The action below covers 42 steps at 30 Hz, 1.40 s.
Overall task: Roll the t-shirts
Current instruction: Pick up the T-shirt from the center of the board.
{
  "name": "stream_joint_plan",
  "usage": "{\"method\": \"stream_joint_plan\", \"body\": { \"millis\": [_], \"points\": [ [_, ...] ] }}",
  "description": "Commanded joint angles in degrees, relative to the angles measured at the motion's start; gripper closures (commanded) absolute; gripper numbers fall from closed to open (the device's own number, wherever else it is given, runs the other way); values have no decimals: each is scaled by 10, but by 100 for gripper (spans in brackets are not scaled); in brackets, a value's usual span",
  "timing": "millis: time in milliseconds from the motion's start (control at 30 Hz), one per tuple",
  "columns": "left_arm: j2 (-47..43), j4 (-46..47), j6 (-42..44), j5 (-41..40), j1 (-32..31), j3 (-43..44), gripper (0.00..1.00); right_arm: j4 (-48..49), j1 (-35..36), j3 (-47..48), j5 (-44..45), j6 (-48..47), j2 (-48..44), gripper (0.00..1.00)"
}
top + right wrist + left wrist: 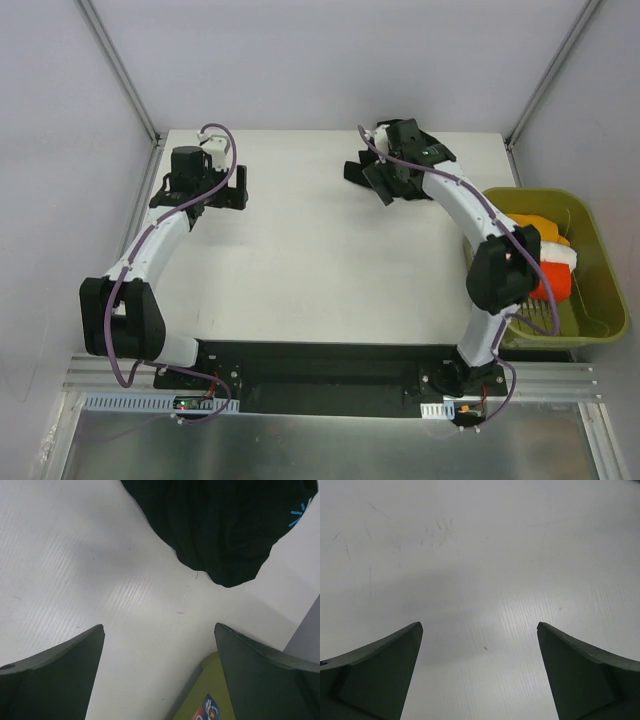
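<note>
A black t-shirt [358, 172] lies bunched on the white table [320, 260] at the back, right of centre. In the right wrist view it fills the top [220, 525], with its small blue mark [297, 514] at the right edge. My right gripper [388, 182] [159, 630] is open and empty, hovering just beside the black shirt and not touching it. My left gripper [232, 190] [480, 627] is open and empty over bare table at the back left. Orange [545, 225], white [562, 258] and red-orange [556, 286] t-shirts lie in the tub.
An olive-green plastic tub [590, 215] stands at the table's right edge; its rim with a sticker shows in the right wrist view [200, 705]. Metal frame posts [120, 70] rise at the back corners. White walls surround the table.
</note>
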Motion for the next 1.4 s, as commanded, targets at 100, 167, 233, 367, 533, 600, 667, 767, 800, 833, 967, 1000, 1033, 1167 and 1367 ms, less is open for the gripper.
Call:
{"method": "stream_joint_plan", "body": {
  "millis": [100,167,233,367,533,600,667,767,800,833,967,1000,1033,1167,1367],
  "points": [
    [-31,-72,-5,14,0,3,1,-63,-33,190,14,-53,159,4],
    [-35,-98,3,28,0,5,1,-68,-44,261,9,-56,199,4],
    [-35,-114,12,38,0,8,2,-69,-52,299,7,-69,252,4],
    [-38,-143,11,48,0,4,5,-40,-61,336,-16,-97,297,2],
    [-43,-149,13,51,0,-1,6,-23,-64,367,-43,-105,341,1],
    [-42,-150,12,51,0,-3,6,-10,-63,370,-48,-100,347,1],
    [-42,-153,14,51,0,-3,6,-4,-64,371,-51,-96,355,1],
    [-35,-157,17,47,0,0,6,-4,-64,373,-32,-97,372,9],
    [-34,-157,19,46,0,2,6,-4,-65,373,-26,-98,376,13],
    [-31,-158,20,47,0,4,6,-7,-66,373,-23,-99,378,15],
    [-25,-159,22,46,0,9,7,-10,-76,362,-35,-94,377,32],
    [-24,-159,24,46,0,10,7,-10,-76,361,-37,-94,374,43],
    [-21,-159,25,45,1,11,7,-16,-76,361,-42,-98,370,49],
    [-14,-164,39,40,0,23,7,-13,-61,344,-66,-99,314,93],
    [-3,-175,81,23,0,45,6,12,-35,243,-140,-66,146,99]
  ]
}}
